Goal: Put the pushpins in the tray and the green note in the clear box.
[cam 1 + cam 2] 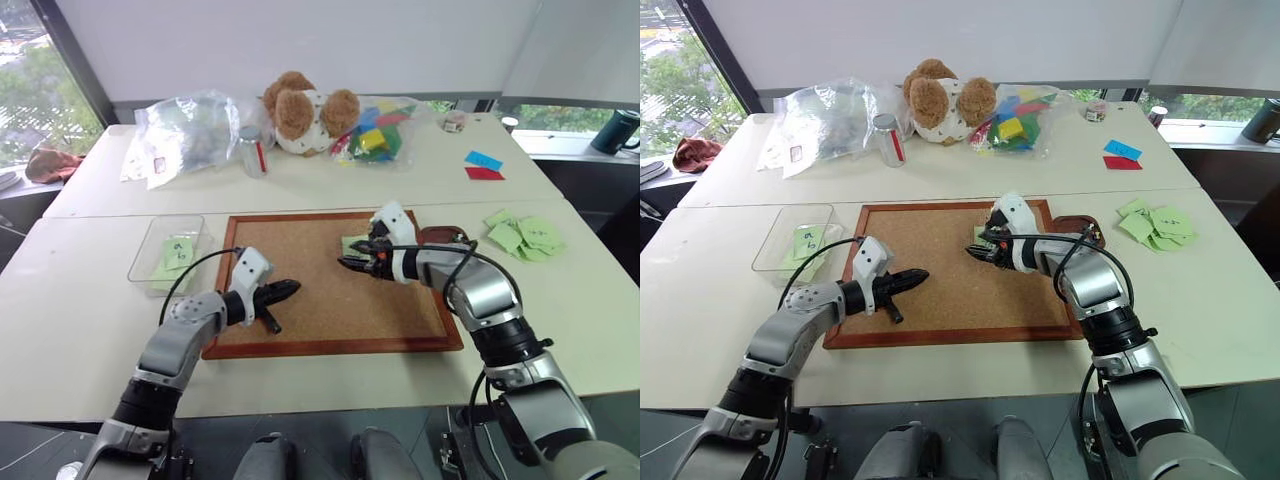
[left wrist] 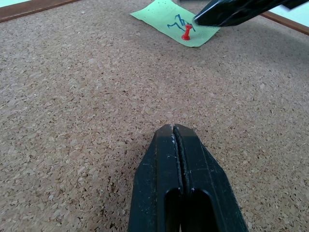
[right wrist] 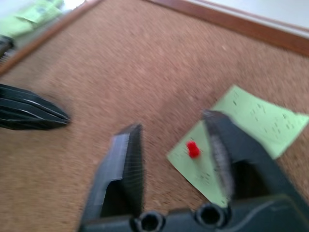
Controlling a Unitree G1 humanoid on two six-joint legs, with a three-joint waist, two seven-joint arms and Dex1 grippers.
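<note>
An office or test room is suggested. Two plain white tables (image 1: 330,180) are pushed together beneath a blank white wall (image 1: 300,40), with windows (image 1: 40,90) at the upper left and upper right of the frame. Office supplies are laid out: a corkboard (image 1: 300,280) at centre and paper notes (image 1: 525,237) at the right.

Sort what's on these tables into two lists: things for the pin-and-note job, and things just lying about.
Job things:
red pushpin, stuck through the green note on the corkboard
brown tray
clear box
right gripper, open around the pin

Lying about:
teddy bear
plastic bags
small jar
blue and red notes
pile of green notes
</note>
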